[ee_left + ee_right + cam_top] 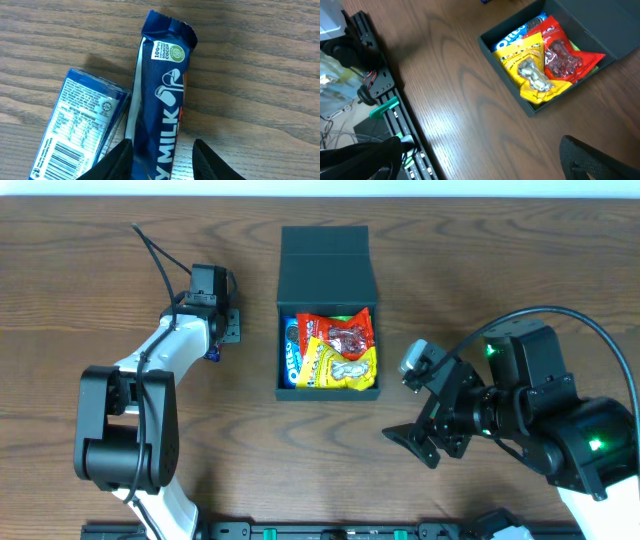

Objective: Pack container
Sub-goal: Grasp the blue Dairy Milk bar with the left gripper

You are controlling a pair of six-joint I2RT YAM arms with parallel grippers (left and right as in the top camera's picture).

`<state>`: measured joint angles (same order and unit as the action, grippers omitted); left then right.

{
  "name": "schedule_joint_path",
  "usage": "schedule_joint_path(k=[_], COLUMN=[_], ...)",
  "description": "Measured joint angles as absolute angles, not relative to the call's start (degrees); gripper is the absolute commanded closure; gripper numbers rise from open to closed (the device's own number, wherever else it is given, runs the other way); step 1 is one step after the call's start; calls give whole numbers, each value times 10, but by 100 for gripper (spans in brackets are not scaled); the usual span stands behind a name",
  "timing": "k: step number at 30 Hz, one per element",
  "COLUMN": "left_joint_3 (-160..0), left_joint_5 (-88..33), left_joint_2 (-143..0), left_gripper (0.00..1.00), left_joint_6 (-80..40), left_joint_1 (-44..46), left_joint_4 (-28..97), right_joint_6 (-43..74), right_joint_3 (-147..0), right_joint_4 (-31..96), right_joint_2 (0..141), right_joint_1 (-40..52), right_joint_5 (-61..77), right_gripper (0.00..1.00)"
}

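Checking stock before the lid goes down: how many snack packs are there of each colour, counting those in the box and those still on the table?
Blue: 3 (Oreo pack, milk bar, barcode pack)
Yellow pack: 1
Red pack: 1
Total: 5; a green sliver by the red one is too hidden to count.

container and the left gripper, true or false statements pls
The container has its lid open. True.
The container is empty. False: a red packet and a yellow packet, among others, lie in it.
The left gripper straddles a blue chocolate bar. True.
That chocolate bar lies inside the container. False: it lies on the table beside a blue box.
The right gripper holds a packet. False: it is open and holds nothing.
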<state>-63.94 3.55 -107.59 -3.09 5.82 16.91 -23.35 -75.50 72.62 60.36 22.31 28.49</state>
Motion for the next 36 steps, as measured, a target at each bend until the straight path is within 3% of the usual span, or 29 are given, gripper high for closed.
schedule_joint_path(k=[2,21,30,36], left_joint_3=[-639,-642,-647,-649], left_joint_5=[34,34,34,32], left_joint_2=[-1076,-1105,-1105,-1089], left_gripper=[68,72,93,94], left_joint_6=[-32,-29,-29,-30], left_joint_1=[58,57,57,57], left_joint_4=[169,162,180,225], right_joint_6=[-234,-234,-234,-234], right_joint_3=[-755,-755,-755,-755], right_joint_4=[726,726,726,726], right_joint_2=[604,604,604,604], right_joint_1=[223,223,223,223], right_joint_5=[285,285,285,285], right_gripper=[1,1,1,1])
